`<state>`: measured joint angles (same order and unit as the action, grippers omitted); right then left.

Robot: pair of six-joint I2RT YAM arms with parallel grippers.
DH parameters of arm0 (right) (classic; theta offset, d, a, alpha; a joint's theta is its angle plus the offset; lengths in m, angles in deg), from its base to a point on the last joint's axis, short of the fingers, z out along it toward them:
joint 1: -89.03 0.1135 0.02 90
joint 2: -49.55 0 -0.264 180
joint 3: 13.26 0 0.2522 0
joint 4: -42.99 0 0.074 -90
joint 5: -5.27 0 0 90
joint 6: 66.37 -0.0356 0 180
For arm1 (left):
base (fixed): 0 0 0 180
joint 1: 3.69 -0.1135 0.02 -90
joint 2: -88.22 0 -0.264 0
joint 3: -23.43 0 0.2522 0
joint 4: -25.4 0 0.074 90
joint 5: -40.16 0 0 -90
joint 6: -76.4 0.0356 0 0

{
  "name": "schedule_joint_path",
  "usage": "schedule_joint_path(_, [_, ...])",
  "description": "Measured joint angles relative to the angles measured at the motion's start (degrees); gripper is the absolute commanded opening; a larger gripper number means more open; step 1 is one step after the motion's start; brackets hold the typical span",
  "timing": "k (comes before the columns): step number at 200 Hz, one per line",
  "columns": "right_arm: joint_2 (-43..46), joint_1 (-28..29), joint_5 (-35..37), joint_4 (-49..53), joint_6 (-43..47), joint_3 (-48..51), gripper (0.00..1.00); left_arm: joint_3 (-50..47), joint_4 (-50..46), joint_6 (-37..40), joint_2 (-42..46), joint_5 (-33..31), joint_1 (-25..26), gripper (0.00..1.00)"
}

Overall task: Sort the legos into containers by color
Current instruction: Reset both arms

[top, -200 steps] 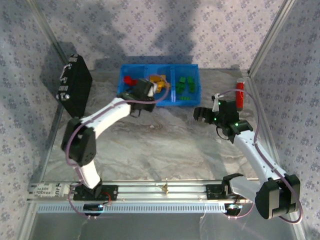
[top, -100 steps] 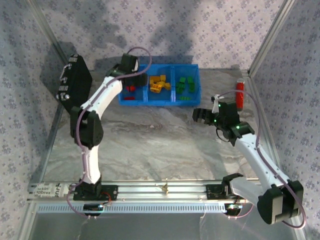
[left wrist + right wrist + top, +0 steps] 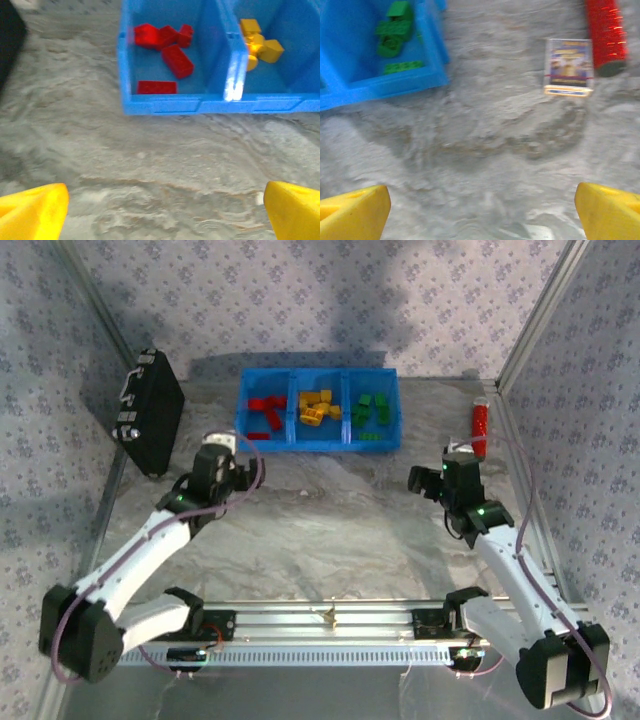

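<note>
The blue tray [image 3: 318, 446] stands at the back of the table with three compartments. Red legos [image 3: 265, 407] [image 3: 170, 45] lie in the left one, yellow legos [image 3: 318, 407] [image 3: 260, 42] in the middle one, green legos [image 3: 371, 412] [image 3: 395, 30] in the right one. My left gripper [image 3: 222, 462] [image 3: 165, 212] hovers over bare table in front of the tray's left end, open and empty. My right gripper [image 3: 432, 480] [image 3: 482, 210] hovers over bare table right of the tray [image 3: 380, 85], also open and empty.
A black hard case [image 3: 148, 410] leans at the back left. A red tube [image 3: 480, 425] [image 3: 605, 32] lies at the right wall, with a small printed card [image 3: 568, 66] beside it. Frame rails run along the table's sides and near edge.
My left arm has pulled back from over the tray's red compartment to the table in front of it. My right gripper has shifted slightly right and nearer.
</note>
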<state>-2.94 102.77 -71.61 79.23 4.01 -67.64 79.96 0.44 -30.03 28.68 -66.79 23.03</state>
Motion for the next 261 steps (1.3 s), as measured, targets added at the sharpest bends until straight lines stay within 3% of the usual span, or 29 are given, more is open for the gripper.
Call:
schedule_joint_path(35, [3.4, 1.1, 12.8, -1.1, 1.6, 6.6, 0.97, -10.9, 1.4, 1.4, 13.5, -9.5, 0.0, 1.0])
schedule_joint_path(65, [5.3, 4.3, 18.6, -4.5, 4.7, 13.6, 0.99, -17.6, 0.0, 2.7, 23.4, -19.2, 0.0, 1.0])
schedule_joint_path(128, [1.0, 7.3, 25.4, -14.7, 7.3, 21.0, 0.99, -27.6, 2.6, 5.4, 27.2, -30.5, 0.0, 1.0])
schedule_joint_path(160, [-1.0, 4.9, 25.7, -19.7, 7.2, 21.4, 0.99, -32.6, 7.1, 7.0, 27.4, -31.1, -0.6, 1.0])
schedule_joint_path(213, [-6.6, 0.8, 25.4, -24.5, 7.0, 21.2, 0.99, -34.2, 17.2, 9.6, 26.9, -25.7, -7.3, 1.0])
schedule_joint_path(261, [-9.1, 0.7, 25.7, -27.6, 7.0, 20.7, 0.99, -34.7, 26.6, 10.0, 19.2, -19.9, -12.5, 1.0])
